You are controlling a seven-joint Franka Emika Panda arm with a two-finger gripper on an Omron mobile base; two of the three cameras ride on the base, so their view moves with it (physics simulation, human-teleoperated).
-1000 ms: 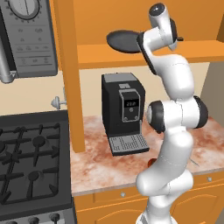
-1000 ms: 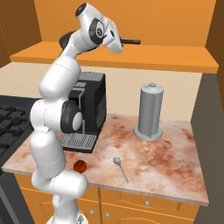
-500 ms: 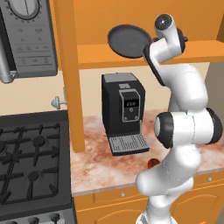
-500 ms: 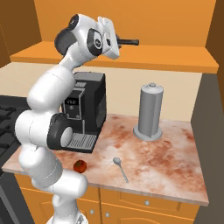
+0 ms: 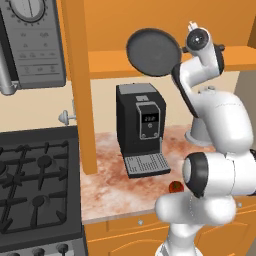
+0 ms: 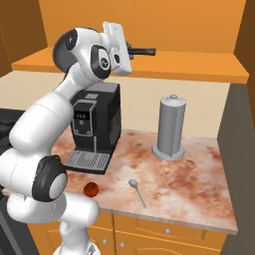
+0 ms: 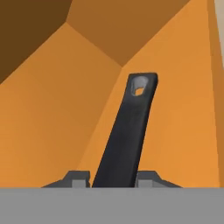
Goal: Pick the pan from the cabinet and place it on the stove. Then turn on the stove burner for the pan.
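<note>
The pan (image 5: pixel 152 51) is a dark round disc held up in front of the open orange cabinet (image 5: pixel 150 20), tipped so its flat face shows, above the cabinet's shelf (image 6: pixel 199 69). My gripper (image 5: pixel 186 49) is shut on the pan's handle at the disc's right side. In the right base view the black handle (image 6: pixel 142 51) pokes out past the gripper (image 6: pixel 130 50). In the hand view the handle (image 7: pixel 127 135) runs up from between the two fingertips (image 7: pixel 148 177), its hanging hole at the far end. The stove (image 5: pixel 35 195) lies low on the left, with a bare stove burner (image 5: pixel 44 161).
A black coffee machine (image 5: pixel 142 127) stands on the marble counter under the pan. A grey canister (image 6: pixel 171 127), a spoon (image 6: pixel 137 191) and a small red fruit (image 6: pixel 90 189) sit on the counter. A grey microwave (image 5: pixel 30 42) hangs over the stove. The cabinet door (image 5: pixel 80 85) stands open edge-on.
The hand has swung right and out from the shelf with the pan. The pan has tipped from nearly flat to showing its round face.
</note>
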